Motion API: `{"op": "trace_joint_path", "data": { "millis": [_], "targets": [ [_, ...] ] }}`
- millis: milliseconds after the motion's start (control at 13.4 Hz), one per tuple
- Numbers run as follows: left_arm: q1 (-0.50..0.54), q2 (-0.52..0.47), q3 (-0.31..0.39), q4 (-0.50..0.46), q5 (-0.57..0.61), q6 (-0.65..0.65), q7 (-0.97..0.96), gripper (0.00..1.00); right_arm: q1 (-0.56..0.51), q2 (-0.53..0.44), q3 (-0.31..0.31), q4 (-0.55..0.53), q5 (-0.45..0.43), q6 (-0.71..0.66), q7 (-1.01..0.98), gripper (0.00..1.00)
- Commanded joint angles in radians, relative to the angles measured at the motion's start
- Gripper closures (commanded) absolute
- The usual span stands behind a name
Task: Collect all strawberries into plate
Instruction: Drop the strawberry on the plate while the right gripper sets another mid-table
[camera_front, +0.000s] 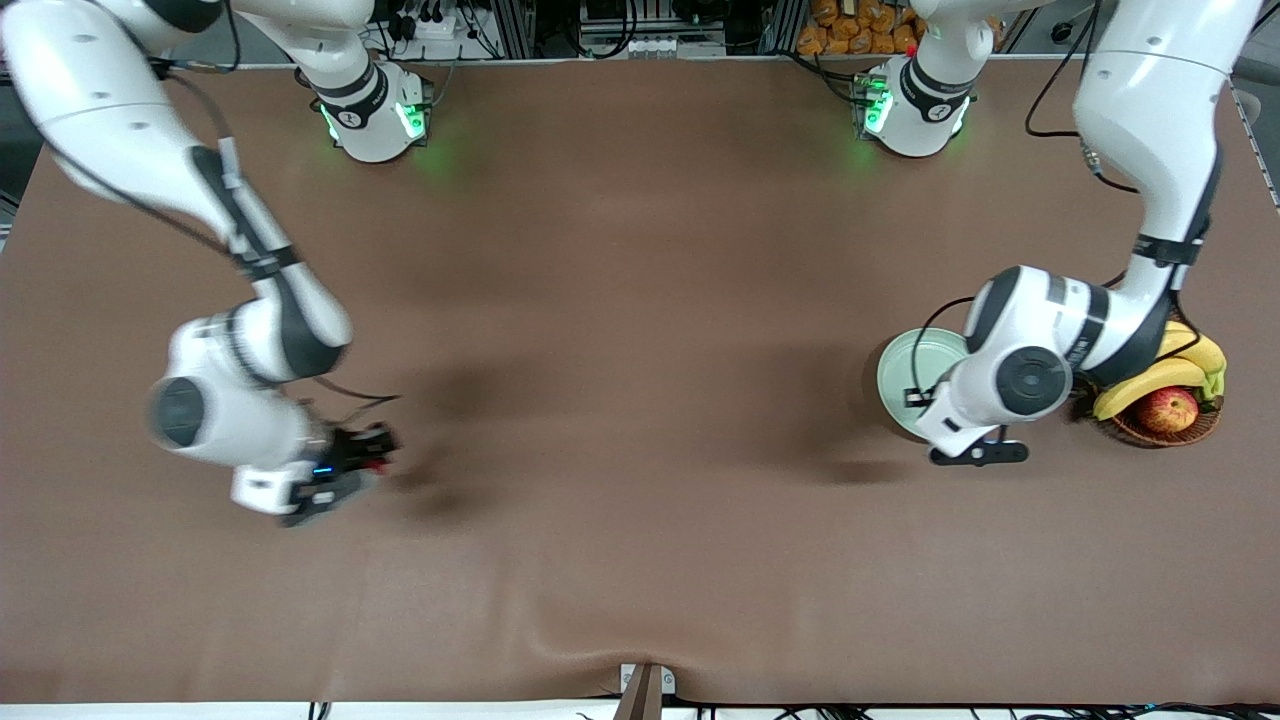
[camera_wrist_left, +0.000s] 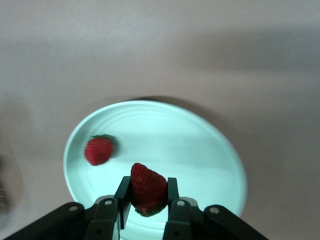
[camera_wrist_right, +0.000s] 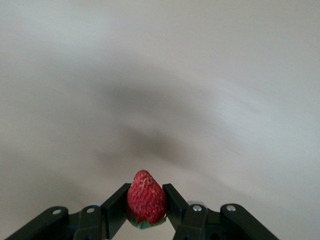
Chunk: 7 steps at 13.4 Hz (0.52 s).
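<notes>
We see the left hand (camera_wrist_left: 145, 207) over the mint-green plate (camera_wrist_left: 200, 150), pinching a strawberry (camera_wrist_left: 148, 189) between its fingers. A second strawberry (camera_wrist_left: 98, 150) lies in the plate. The right hand (camera_wrist_right: 146, 210) hangs above the bare brown counter (camera_front: 620, 400) at the right arm's end, clamped on a third strawberry (camera_wrist_right: 145, 199). A wicker basket (camera_front: 1165, 432) with bananas (camera_front: 1150, 383) and an apple (camera_front: 1168, 409) sits beside the plate.

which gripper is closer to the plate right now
Left. The left gripper hangs right over the plate, shut on a strawberry, with another strawberry lying in the plate. The right gripper is over bare table toward the right arm's end, shut on its own strawberry.
</notes>
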Motion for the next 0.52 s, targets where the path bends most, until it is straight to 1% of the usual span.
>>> {"op": "trace_joint_path", "data": {
  "millis": [0, 74, 149, 223, 372, 447],
  "targets": [
    [0.051, -0.038, -0.013, -0.104, 0.067, 0.068, 0.022, 0.92, 0.218, 0.092, -0.023, 0.157, 0.014, -0.01, 0.168, 1.0],
    [0.054, -0.04, -0.013, -0.107, 0.067, 0.068, 0.023, 0.66, 0.28, 0.133, -0.023, 0.203, 0.013, -0.01, 0.243, 1.0],
    [0.054, -0.042, -0.013, -0.105, 0.066, 0.068, 0.02, 0.31, 0.335, 0.169, -0.025, 0.229, 0.013, 0.022, 0.296, 1.0],
    [0.057, -0.045, -0.014, -0.104, 0.066, 0.066, 0.019, 0.0, 0.38, 0.192, -0.026, 0.234, 0.011, 0.093, 0.353, 1.0],
    [0.057, -0.063, -0.017, -0.099, 0.053, 0.06, 0.008, 0.0, 0.46, 0.247, -0.037, 0.24, 0.011, 0.195, 0.484, 0.98],
    [0.056, -0.071, -0.031, -0.095, 0.038, 0.057, -0.004, 0.0, 0.501, 0.265, -0.052, 0.249, 0.011, 0.235, 0.531, 0.98]
  ]
}}
